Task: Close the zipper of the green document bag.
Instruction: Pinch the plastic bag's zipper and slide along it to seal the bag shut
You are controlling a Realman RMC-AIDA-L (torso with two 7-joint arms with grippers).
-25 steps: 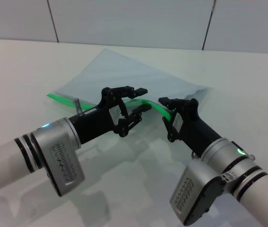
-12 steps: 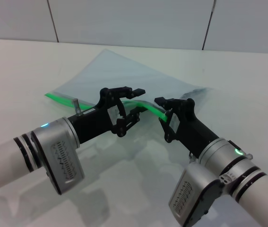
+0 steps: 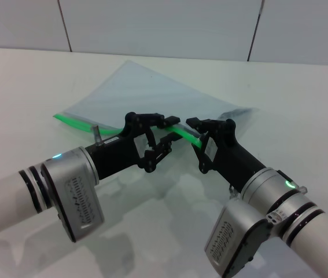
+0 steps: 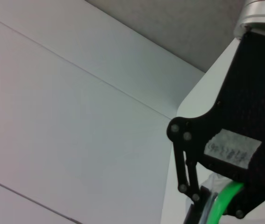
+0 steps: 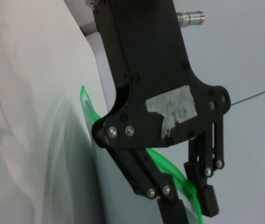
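The green document bag lies flat on the white table, a pale blue-grey pouch. Its zipper is the bright green strip along the near edge. At the strip's right end my right gripper is shut on it and holds that end lifted off the table. In the left wrist view the zipper runs into those fingers. Just left of it, my left gripper stands open, one finger on each side of the strip. In the right wrist view the zipper passes between the left gripper's fingers. I cannot see the slider tab.
The white table stretches bare to the left, right and front of the bag. A tiled wall closes off the back. Both forearms cross the near part of the table.
The right gripper has moved a little left with the strip's end. The left gripper has sunk slightly over the strip. The bag's left end has slid a little left.
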